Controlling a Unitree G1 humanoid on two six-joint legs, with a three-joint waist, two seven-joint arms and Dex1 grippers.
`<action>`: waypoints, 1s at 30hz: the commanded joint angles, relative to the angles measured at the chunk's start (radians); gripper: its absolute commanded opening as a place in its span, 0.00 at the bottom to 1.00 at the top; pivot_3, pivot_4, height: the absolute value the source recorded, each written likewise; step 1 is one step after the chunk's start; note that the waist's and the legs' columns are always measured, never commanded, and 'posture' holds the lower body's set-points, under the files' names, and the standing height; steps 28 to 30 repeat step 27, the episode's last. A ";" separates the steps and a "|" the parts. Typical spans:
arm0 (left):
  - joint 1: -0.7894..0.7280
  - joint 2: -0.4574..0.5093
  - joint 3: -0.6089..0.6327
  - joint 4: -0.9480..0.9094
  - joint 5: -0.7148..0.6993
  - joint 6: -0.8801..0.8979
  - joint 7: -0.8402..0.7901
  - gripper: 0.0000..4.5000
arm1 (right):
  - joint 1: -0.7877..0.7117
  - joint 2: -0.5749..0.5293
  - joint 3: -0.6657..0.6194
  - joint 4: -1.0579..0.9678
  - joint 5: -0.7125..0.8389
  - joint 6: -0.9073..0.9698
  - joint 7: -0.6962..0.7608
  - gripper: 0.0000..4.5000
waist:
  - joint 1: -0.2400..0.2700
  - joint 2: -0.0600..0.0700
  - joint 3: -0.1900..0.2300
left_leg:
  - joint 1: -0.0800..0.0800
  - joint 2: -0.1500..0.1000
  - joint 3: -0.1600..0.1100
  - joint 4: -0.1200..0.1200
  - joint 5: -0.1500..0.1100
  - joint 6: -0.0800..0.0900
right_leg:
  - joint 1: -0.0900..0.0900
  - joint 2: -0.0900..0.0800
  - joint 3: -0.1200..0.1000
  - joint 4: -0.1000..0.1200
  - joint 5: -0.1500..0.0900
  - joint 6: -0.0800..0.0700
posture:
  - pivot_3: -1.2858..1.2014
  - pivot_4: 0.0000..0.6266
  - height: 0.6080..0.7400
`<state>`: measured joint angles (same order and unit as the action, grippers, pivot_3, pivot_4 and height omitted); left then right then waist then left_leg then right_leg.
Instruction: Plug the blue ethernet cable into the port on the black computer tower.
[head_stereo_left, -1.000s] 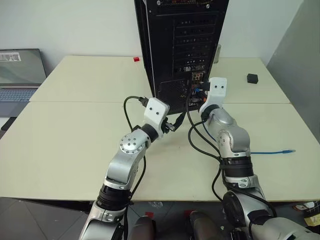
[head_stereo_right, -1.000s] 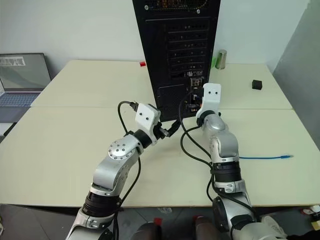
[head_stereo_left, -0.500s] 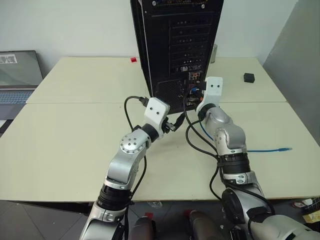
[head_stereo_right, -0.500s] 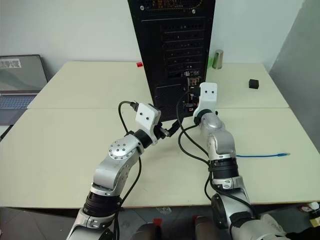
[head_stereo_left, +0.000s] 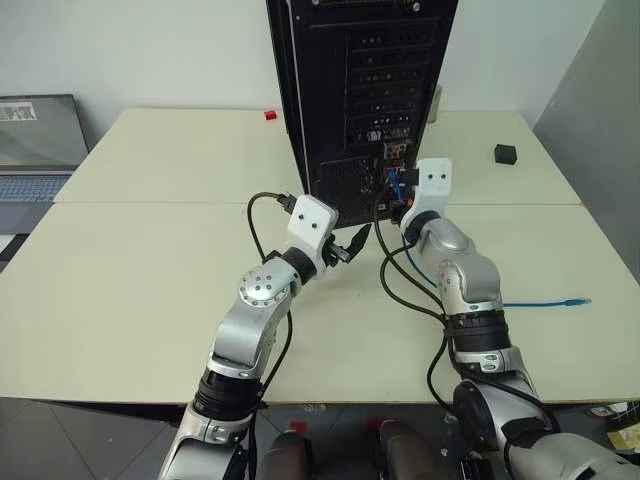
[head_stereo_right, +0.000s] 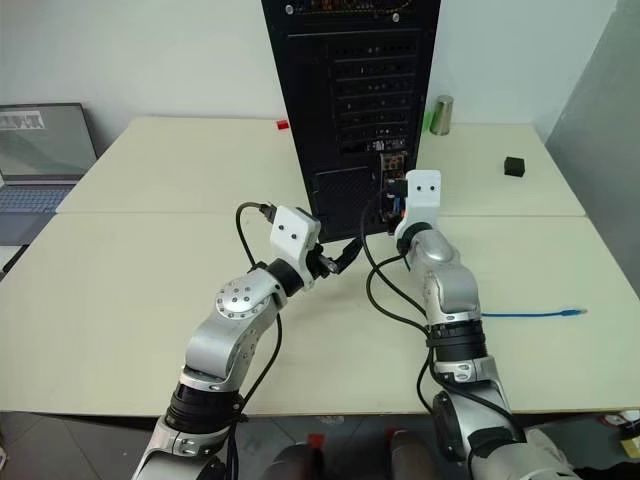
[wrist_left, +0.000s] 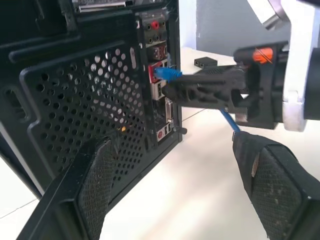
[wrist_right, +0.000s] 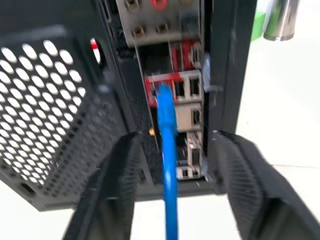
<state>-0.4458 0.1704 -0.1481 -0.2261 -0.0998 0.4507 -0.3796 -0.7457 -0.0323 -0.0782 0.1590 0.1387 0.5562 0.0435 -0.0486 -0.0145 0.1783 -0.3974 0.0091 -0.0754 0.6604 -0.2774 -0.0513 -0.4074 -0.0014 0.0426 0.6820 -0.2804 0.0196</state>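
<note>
The black computer tower (head_stereo_left: 360, 90) stands upright at the back middle of the table, rear panel toward me. The blue ethernet cable (wrist_right: 167, 150) has its near plug (wrist_left: 167, 74) sitting in a red-framed port low on that panel. The cord runs down across the table to its free end (head_stereo_left: 573, 300) at the right. My right gripper (wrist_right: 177, 137) is open at the port, one finger on either side of the cord without touching it. My left gripper (wrist_left: 177, 145) is open and empty, just left of the port before the mesh vent (wrist_left: 85, 100).
A grey laptop (head_stereo_left: 35, 140) sits at the far left edge. A small red block (head_stereo_left: 270, 116) lies left of the tower, a small black box (head_stereo_left: 505, 153) at back right, and a metal can (head_stereo_right: 441, 115) behind the tower. Black robot cables (head_stereo_left: 400, 290) loop between my arms.
My right gripper has opened off the blue cable, and the plug stays in the port. The left arm has not moved. The camera view shifted slightly.
</note>
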 joint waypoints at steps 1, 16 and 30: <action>-0.023 0.003 0.012 -0.031 -0.007 0.000 0.004 0.86 | 0.007 -0.024 0.010 -0.089 0.012 0.001 0.034 0.78 | 0.001 0.000 0.000 | 0.000 0.000 0.000 0.000 0.000 0.000 | 0.000 0.000 0.000 0.000 0.000 0.000 | 0.52 0.24 1.00; -0.071 0.120 0.041 -0.017 0.015 0.119 -0.018 0.86 | 0.150 -0.282 0.029 -0.382 0.121 0.079 0.354 1.00 | 0.011 0.000 0.000 | 0.000 -0.001 -0.001 0.000 0.000 0.001 | 0.000 0.001 -0.002 -0.001 0.000 0.000 | 0.52 0.24 1.00; -0.124 0.167 0.105 0.029 -0.077 0.128 -0.112 0.86 | 0.224 -0.478 0.007 -0.448 0.203 0.089 0.532 1.00 | 0.016 0.000 0.000 | 0.000 -0.001 0.000 0.001 0.000 0.001 | 0.001 0.001 -0.003 0.000 0.000 0.000 | 0.52 0.24 1.00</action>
